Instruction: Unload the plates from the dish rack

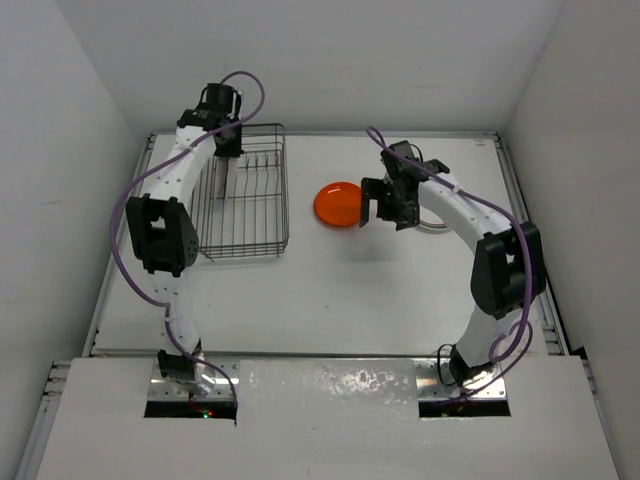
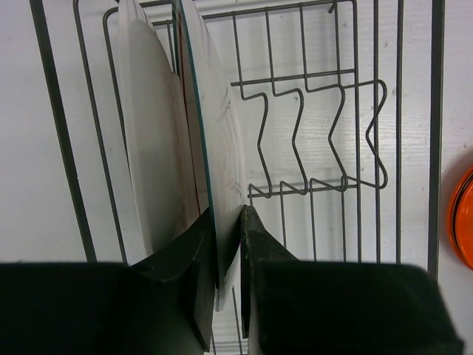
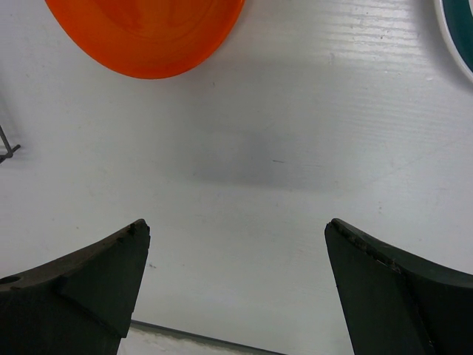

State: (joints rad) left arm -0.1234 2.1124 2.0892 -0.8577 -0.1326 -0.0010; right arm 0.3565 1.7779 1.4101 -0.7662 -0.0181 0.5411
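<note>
While 1 orange plate (image 1: 338, 205) lies unloaded, 2 more stand in the dish rack (image 1: 286, 200).
Left gripper (image 2: 229, 222) clamps the teal-rimmed plate (image 2: 214, 133); right gripper (image 3: 236, 222) gapes empty.

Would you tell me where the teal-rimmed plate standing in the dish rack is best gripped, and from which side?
Its upper rim, from above, one finger on each face: the teal-rimmed plate stands on edge in the dish rack with another plate close beside it, so only the rim is free.
</note>
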